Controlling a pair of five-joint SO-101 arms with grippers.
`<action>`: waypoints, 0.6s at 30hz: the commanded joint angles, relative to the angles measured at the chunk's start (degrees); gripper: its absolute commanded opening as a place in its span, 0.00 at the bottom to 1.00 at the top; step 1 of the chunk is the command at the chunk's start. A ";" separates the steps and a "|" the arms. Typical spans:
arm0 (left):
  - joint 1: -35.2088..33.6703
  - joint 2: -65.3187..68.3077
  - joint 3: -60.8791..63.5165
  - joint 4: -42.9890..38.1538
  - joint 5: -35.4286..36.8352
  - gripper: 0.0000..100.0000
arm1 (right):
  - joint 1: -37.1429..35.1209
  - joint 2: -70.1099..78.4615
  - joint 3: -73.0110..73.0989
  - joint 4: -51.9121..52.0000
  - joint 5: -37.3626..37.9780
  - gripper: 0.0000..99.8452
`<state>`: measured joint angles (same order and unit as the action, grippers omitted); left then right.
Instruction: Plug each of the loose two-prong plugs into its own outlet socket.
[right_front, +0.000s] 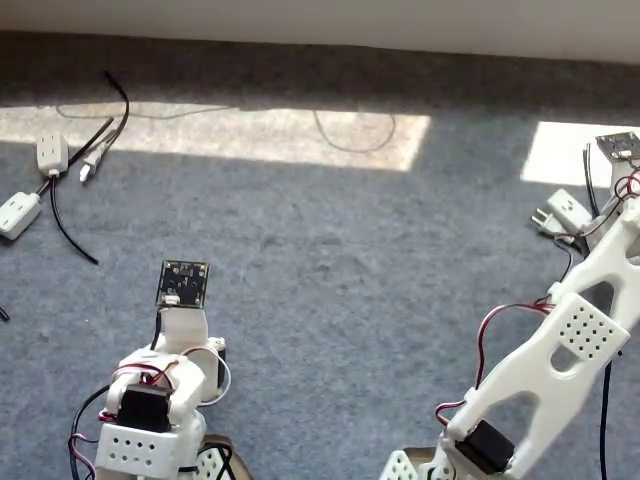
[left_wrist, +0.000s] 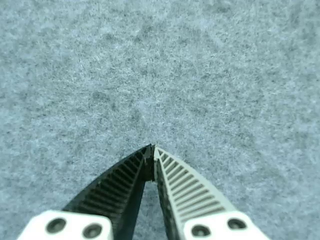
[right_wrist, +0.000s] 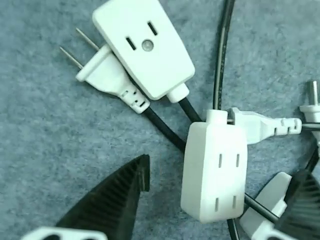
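— How does the left pincer (left_wrist: 152, 150) stand?
— Pressed together, tips touching, over bare grey surface (left_wrist: 160, 60).

— And the right pincer (right_wrist: 222, 170)?
— Spread wide, pinching nothing. A white outlet block (right_wrist: 215, 175) lies flat between its fingers, slots facing up. The dark finger (right_wrist: 115, 200) sits just beside the block, not touching it.

— What lies past the tips?
— A slim white plug (right_wrist: 260, 125) butts against the block's far end. Farther out, a loose two-prong plug (right_wrist: 102, 72) lies flat with its prongs bare, touching a second white outlet (right_wrist: 147, 45). A black cord (right_wrist: 222, 50) runs alongside.

— Anything out from the left pincer?
— In the high view, well beyond it and off to its left, lie a third outlet (right_front: 50, 152), a fourth outlet (right_front: 18, 212) and a further plug (right_front: 95, 160).
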<state>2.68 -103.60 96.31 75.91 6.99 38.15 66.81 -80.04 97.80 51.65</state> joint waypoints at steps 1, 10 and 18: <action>0.57 -0.22 0.75 0.26 -0.35 0.01 | 1.36 -4.00 2.59 -3.21 -0.62 0.41; 0.57 -0.22 0.75 0.26 -0.35 0.01 | 1.89 -4.09 3.82 -4.70 -0.62 0.28; 0.57 -0.22 0.75 0.26 -0.35 0.01 | 1.89 -4.62 3.82 -4.97 -0.62 0.18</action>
<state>2.68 -103.60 96.31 75.91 6.99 39.65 66.81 -75.91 93.67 51.56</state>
